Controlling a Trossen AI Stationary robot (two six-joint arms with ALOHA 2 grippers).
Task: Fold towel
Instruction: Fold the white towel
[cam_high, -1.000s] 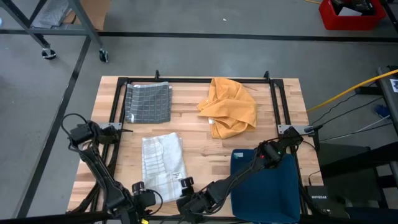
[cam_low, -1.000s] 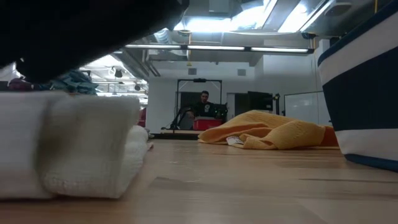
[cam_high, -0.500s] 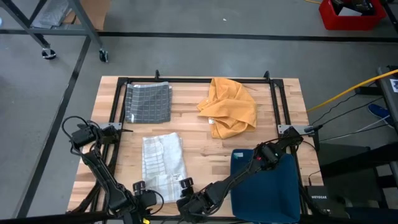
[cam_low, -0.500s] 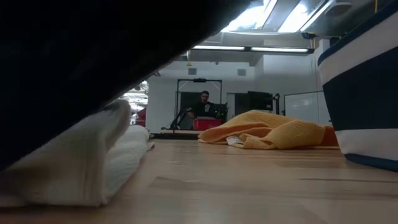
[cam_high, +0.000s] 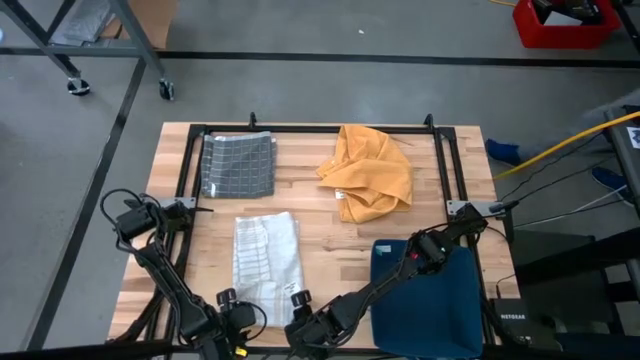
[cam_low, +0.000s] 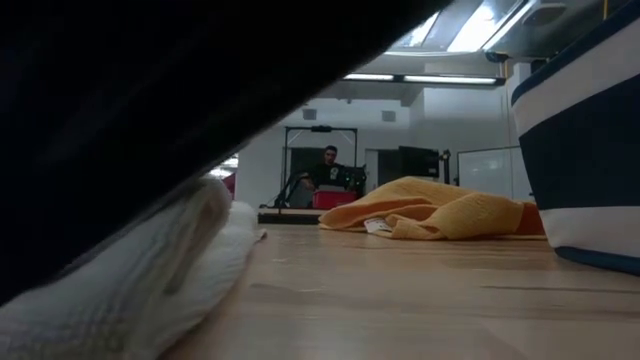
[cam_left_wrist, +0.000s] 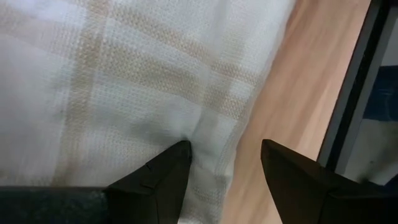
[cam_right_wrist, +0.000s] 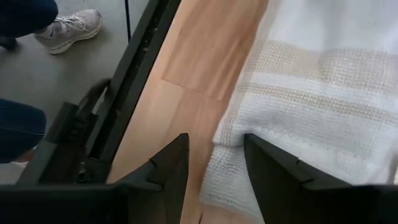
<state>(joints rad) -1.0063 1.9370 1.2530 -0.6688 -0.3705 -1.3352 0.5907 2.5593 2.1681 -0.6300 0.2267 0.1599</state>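
Three cloth items and a bin lie on the wooden table (cam_high: 330, 245): a white towel (cam_high: 267, 262) with tan stripes, folded into a long strip, at the near-left middle; a grey checked towel (cam_high: 238, 165), folded flat, at the far left; an orange towel (cam_high: 371, 172), crumpled in a heap, at the far middle; and a dark blue bin, at the near right. Left gripper (cam_high: 232, 310) sits at the near end of the white towel, on its left corner; in the left wrist view its fingers (cam_left_wrist: 155, 180) are spread, one resting on the cloth and the other over the bare wood just beside the towel's edge. Right gripper (cam_high: 303, 312) sits at the same near end, on the right corner; in the right wrist view its fingers (cam_right_wrist: 277, 177) are also spread and straddle the towel's hem, one over the cloth, one over the wood. Low view: the white towel's edge (cam_low: 150, 290) lies close to the camera under a dark arm, the orange towel (cam_low: 430, 212) farther back, and a seated person (cam_low: 328, 168) in the room beyond. A person's shoe (cam_right_wrist: 69, 30) shows on the floor beside the table frame.
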